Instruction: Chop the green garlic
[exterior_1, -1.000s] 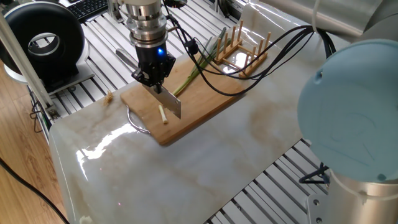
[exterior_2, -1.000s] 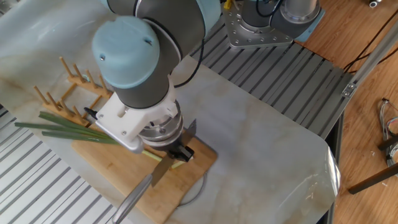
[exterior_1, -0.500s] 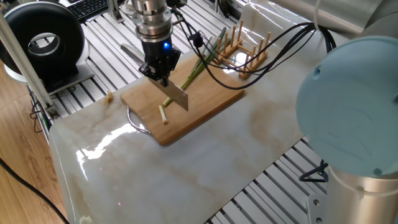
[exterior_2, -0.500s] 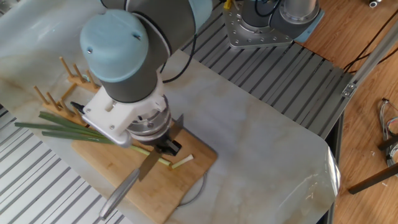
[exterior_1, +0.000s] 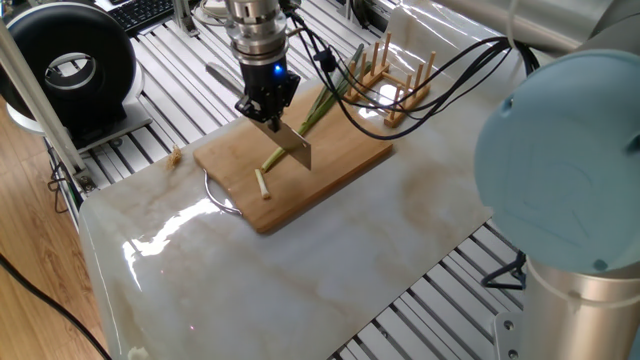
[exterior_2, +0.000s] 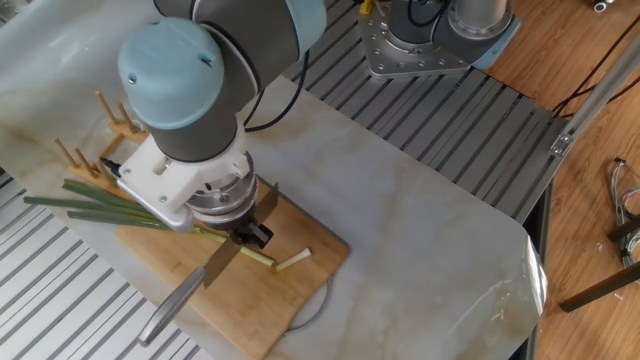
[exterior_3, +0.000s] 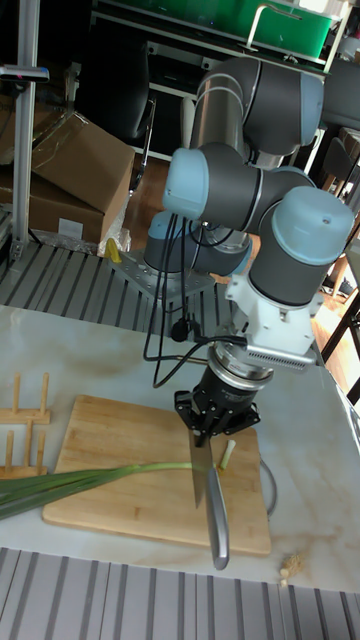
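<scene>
The green garlic (exterior_1: 318, 108) lies slantwise on the wooden cutting board (exterior_1: 340, 172), with its pale end toward the board's middle and its dark leaves (exterior_2: 90, 205) hanging over the far edge. One short cut piece (exterior_1: 261, 183) lies apart on the board, also visible as the pale piece (exterior_3: 227, 453). My gripper (exterior_1: 268, 118) is shut on a knife (exterior_1: 296, 149) with a grey handle (exterior_3: 217, 528). The knife blade (exterior_3: 200, 472) stands across the stalk near its pale end (exterior_3: 170, 467), a little way from the cut piece.
A wooden peg rack (exterior_1: 396, 84) stands just beyond the board, beside the leaves. A black round device (exterior_1: 70, 62) sits at the far left on the slatted frame. A small crumb (exterior_1: 176, 154) lies on the marble top (exterior_1: 330, 260). Cables trail from the arm above the rack.
The gripper and knife have shifted along the stalk toward the leaves, away from the cut piece. The cut piece has stayed where it lay.
</scene>
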